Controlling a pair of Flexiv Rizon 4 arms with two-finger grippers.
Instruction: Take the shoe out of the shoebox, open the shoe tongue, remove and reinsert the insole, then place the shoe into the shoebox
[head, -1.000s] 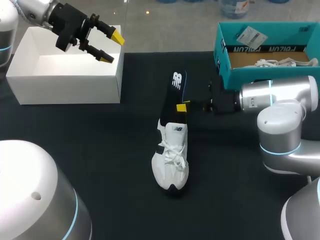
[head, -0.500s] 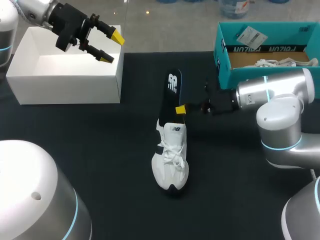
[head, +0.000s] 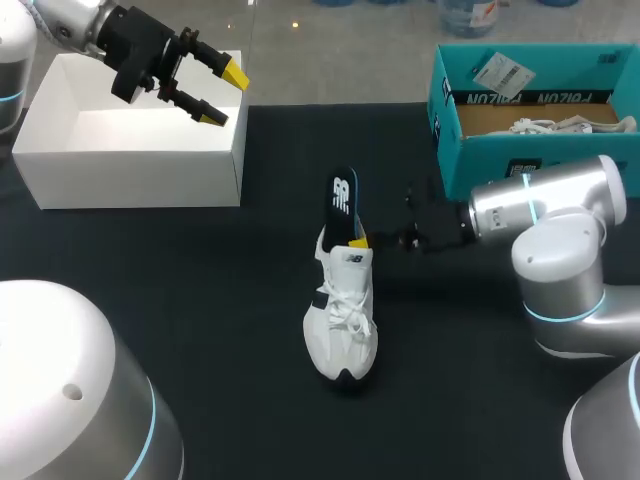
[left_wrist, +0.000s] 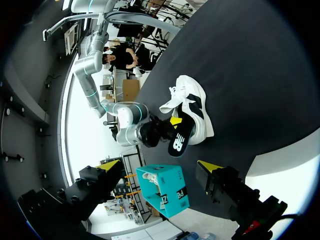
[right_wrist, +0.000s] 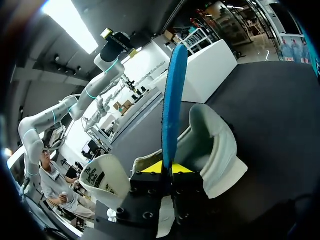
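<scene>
Shoe (head: 343, 325) on table (head: 200, 300), right gripper (head: 357, 241) grasping logo-printed insole (head: 342, 198) by its edge, left gripper (head: 222, 95) released over white box (head: 130, 160).

Matt black bench (head: 200, 300), cloth-like. White shoe (head: 342, 330) with a smooth-looking upper and woven cloth laces. Insole (head: 341, 195): dark printed top, blue foam-like underside. White box (head: 130, 180) of smooth matt card. Teal box (head: 520, 150) of printed cardboard, raw brown inside. Right arm (head: 545, 200): glossy silver shell, matt black wrist.

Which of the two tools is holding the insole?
The right tool, shut on the dark insole at the shoe's heel; the left tool hangs open over the white box.
</scene>
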